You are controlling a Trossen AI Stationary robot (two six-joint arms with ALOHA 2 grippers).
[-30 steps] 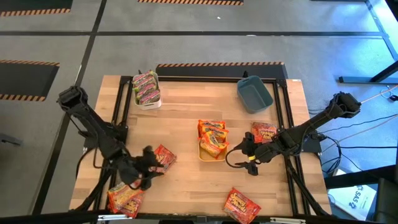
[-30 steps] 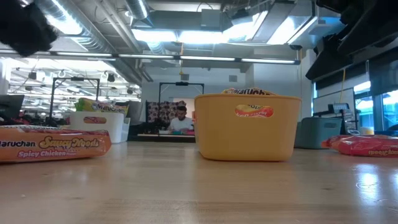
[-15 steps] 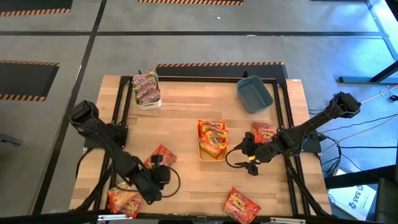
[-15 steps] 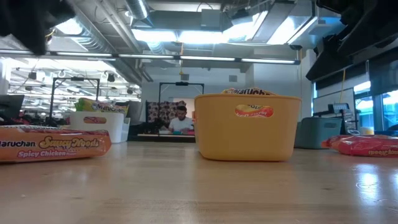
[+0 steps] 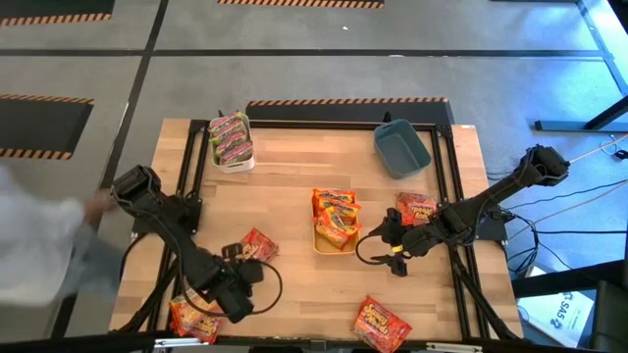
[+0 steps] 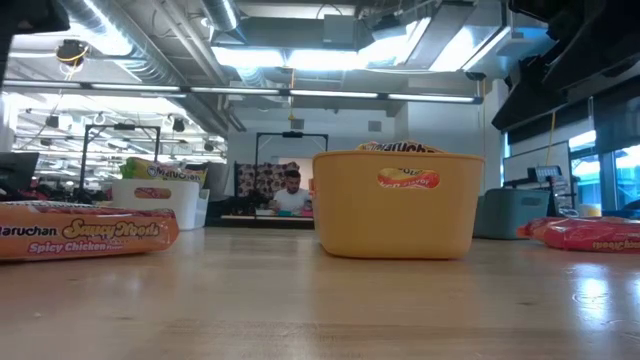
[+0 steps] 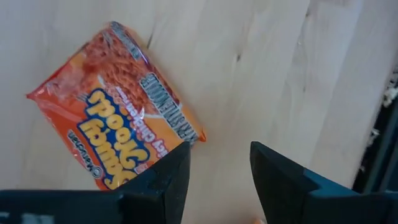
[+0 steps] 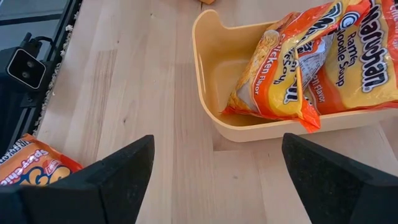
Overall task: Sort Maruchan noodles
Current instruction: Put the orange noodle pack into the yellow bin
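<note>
Maruchan noodles (image 5: 260,244) lie on wooden table (image 5: 294,186).

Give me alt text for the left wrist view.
A crinkly red-orange plastic noodle packet lies flat on the pale wooden table, tilted, just ahead of the left gripper. Its two dark fingers stand apart, holding nothing.

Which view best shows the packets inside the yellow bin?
The right wrist view: the orange-yellow packets lie close up inside the yellow bin. The high view shows them small from above; the low view shows mostly the bin's wall; the left wrist view shows neither.
</note>
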